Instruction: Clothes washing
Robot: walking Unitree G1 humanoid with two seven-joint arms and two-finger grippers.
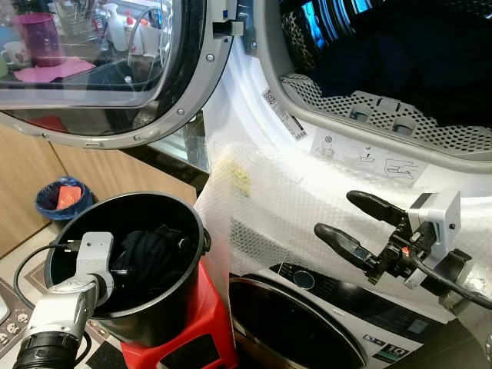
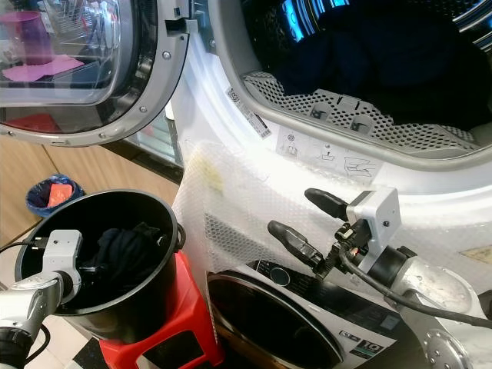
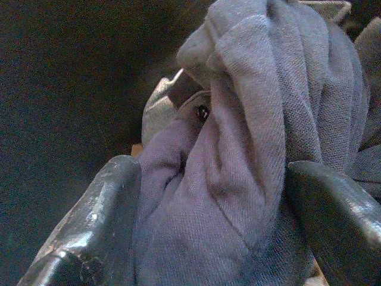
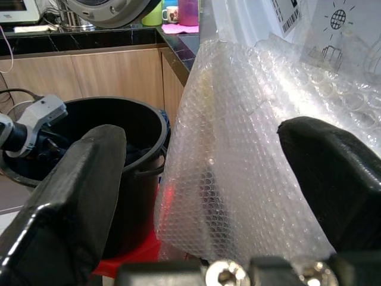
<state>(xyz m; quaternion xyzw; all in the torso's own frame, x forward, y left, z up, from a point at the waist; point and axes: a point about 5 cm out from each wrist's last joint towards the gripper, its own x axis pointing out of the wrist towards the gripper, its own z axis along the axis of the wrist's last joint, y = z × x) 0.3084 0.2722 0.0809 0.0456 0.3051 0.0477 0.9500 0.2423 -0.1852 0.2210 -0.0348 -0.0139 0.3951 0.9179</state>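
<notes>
A black bucket [image 1: 77,219] stands on a red stool [image 1: 206,319] and holds dark clothes [image 1: 150,257]. My left gripper [image 3: 211,170] reaches down into it. In the left wrist view its open fingers [image 3: 89,226] sit on either side of a grey-blue garment [image 3: 256,131], with the cloth bunched between them. The upper machine's drum [image 1: 384,108] is open, with dark laundry [image 1: 400,54] inside. My right gripper [image 1: 336,213] hovers open and holds nothing, below the drum's rim and in front of the bubble wrap [image 1: 261,215].
The round glass door [image 1: 100,69] is swung open to the left, above the bucket. A second machine's dark door [image 1: 292,330] sits below the bubble wrap. A blue bin [image 1: 63,198] stands by the wooden cabinets at the left. A cable [image 1: 27,265] loops beside the bucket.
</notes>
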